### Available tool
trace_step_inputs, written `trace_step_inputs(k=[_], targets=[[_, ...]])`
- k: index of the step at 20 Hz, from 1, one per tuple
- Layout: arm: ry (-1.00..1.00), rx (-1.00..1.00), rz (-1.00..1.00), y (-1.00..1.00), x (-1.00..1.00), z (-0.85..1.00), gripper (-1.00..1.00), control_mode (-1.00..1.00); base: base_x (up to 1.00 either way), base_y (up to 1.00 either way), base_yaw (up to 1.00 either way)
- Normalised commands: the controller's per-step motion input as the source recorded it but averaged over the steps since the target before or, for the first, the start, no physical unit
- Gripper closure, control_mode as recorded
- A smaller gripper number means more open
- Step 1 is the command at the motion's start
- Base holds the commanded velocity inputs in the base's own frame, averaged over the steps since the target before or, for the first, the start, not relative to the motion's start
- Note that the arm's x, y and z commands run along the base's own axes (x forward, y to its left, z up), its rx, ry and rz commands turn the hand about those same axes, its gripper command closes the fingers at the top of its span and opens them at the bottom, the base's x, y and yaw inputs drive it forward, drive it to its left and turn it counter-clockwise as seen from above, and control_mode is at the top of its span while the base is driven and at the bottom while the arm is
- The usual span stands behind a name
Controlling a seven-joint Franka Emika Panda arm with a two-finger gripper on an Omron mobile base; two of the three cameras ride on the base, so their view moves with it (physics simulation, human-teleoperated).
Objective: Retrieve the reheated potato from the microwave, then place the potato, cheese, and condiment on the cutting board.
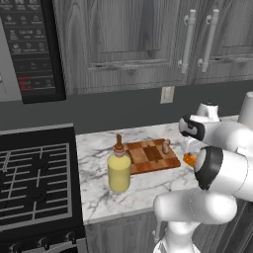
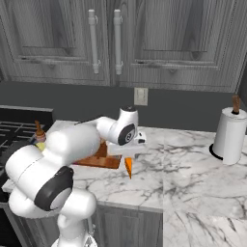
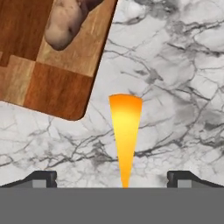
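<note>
Hand view: marble counter [image 3: 175, 87], with the cheese and the cutting board on it.

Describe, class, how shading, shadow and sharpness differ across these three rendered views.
Hand view: cheese shades from deep orange to bright yellow, potato soft-edged. Left base view: condiment evenly lit, faint shadow on the counter. Right base view: overall coarse and grainy.

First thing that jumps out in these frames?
The orange cheese lies under the claw, on the marble counter beside the board. The potato already lies on the board, and the yellow bottle stands on the counter by the board's stove-side end.
</note>
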Motion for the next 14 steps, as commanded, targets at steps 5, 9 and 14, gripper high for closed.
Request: trace_step_inputs(k=[5,9,14], targets=[[0.18,0.01,0.08,-0.07,0.14,-0.24,-1.00,-1.00,0.00,0.00,0.00],[0.12,0.02,0.07,-0.07,0.04,-0.35,-1.00,-1.00,0.00,0.00,0.00],[0.02,0.09,0.05,-0.03,0.01,-0.31,-1.00,-1.00,0.00,0.00,0.00]])
